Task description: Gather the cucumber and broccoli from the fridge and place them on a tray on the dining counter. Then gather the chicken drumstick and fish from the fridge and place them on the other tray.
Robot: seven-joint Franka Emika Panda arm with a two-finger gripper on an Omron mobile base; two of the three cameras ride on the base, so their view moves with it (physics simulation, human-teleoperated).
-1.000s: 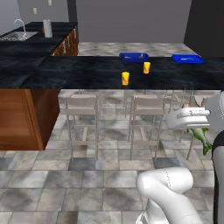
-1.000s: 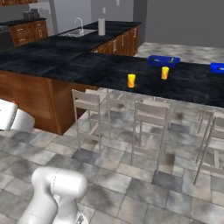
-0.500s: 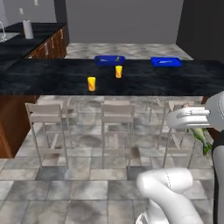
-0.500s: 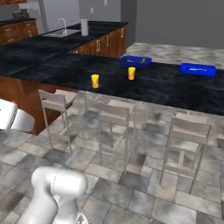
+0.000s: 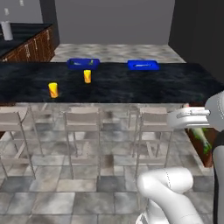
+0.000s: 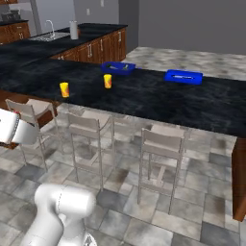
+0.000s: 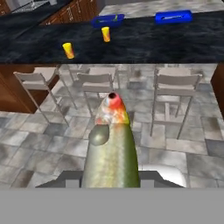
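We look across a floor (image 6: 192, 211) of mottled grey and beige stone tiles. Three pale bar stools (image 5: 81, 127) with thin metal legs stand in a row on it, their seats tucked toward a long black top. Beyond, a plain grey wall (image 5: 113, 19) closes the room, with a darker panel (image 5: 197, 30) at its right. To the left, brown wooden cabinets (image 6: 98, 48) carry a dark worktop, where a sink with a curved tap (image 6: 49, 30) sits. The light is even and soft.
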